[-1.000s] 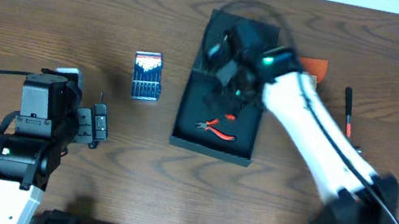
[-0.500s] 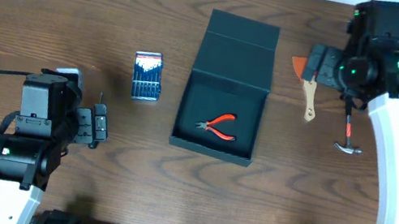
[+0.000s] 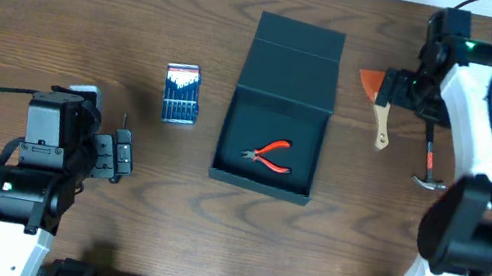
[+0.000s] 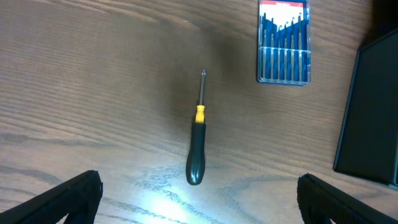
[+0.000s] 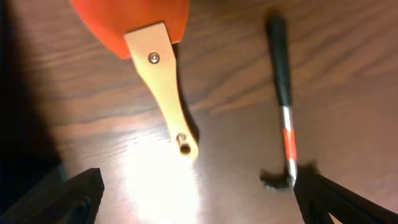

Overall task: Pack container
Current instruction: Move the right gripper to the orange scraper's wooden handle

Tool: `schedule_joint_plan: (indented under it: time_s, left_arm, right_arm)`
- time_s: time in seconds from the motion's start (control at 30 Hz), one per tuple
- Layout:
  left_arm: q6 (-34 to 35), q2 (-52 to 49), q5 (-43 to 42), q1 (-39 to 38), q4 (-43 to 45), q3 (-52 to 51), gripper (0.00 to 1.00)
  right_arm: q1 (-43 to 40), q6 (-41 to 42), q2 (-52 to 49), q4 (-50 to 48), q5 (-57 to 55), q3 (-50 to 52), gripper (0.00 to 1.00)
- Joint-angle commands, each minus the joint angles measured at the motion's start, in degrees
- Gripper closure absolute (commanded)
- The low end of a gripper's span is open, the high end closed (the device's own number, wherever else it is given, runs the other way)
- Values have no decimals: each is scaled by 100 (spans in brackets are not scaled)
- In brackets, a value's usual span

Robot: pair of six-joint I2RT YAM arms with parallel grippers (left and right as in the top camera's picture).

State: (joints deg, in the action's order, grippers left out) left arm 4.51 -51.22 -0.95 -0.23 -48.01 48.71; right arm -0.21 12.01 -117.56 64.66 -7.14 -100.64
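Dark teal-black cardboard, the container lies near the middle of the wooden table with its flap lid thrown back toward the far edge. A pair of red-handled pliers lies on its floor. To its left sits a small blue-and-white bit case.

The left gripper hangs over a screwdriver with a dark handle and yellow collar; its fingers are spread wide (nothing between them but bare wood and the tool's butt end).

On the other side of the box, the right gripper hovers above an orange-bladed scraper with a pale wooden handle. Its jaws gape apart and grip nothing. A small hammer with a black grip lies just beside the scraper, apart from it.
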Motion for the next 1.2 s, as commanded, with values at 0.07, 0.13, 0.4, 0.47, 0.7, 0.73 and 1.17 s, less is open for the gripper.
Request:
schedule_joint_plan:
  time_s: [0.07, 0.13, 0.4, 0.47, 0.7, 0.73, 1.17]
  left_arm:
    - [35, 11, 4, -22, -20, 129, 2]
    - [35, 11, 4, -22, -20, 129, 2]
    - [35, 11, 4, -22, -20, 129, 2]
    - [35, 11, 4, -22, -20, 129, 1]
    - [35, 11, 4, -22, -17, 129, 1]
    - [35, 11, 4, -22, -17, 129, 1]
    - [35, 11, 4, -22, -15, 129, 1]
  right_arm:
    - [-24, -640, -566, -256, 59, 24, 1]
    - [-24, -778, -713, -378, 94, 24, 1]
    - [-24, -953, -1104, -780, 153, 24, 1]
    - [-24, -953, -1198, -820, 162, 24, 1]
    - [-24, -957, -1534, -837, 295, 24, 1]
    - [-24, -955, -1547, -837, 310, 24, 1]
    - [-24, -951, -1598, -787, 579, 26, 28]
